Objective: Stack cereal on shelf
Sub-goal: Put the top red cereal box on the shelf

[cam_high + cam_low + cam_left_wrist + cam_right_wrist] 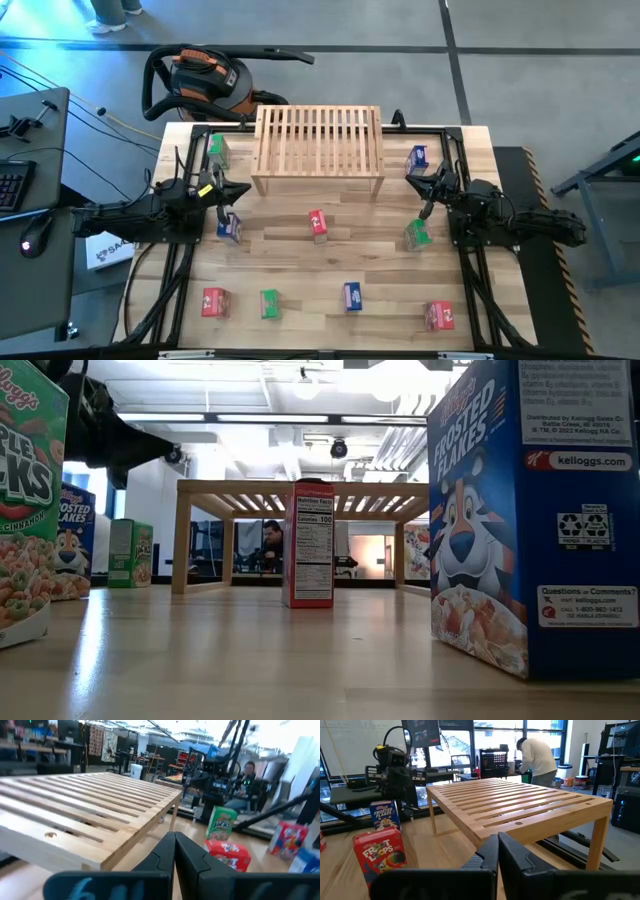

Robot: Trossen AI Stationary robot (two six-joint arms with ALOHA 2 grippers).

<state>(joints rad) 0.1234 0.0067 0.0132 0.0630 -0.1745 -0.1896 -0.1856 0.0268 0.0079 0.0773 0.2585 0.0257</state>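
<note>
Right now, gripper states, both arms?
Left gripper: shut, holding nothing, near the shelf's left front corner.
Right gripper: shut, holding nothing, by the shelf's right side.

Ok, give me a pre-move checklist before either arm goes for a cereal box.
1. Shelf top free of boxes: ok, slats bare.
2. Left end effector empty: ok, fingers shut on nothing in its wrist view.
3. Right end effector empty: ok, shut, holding nothing.
4. Nearest box to the left arm, the blue box, upright: ok.
5. Green box by the right arm, upright and clear of other boxes: ok.
6. Red box in front of the shelf, upright: ok, confirmed in the low view.
</note>
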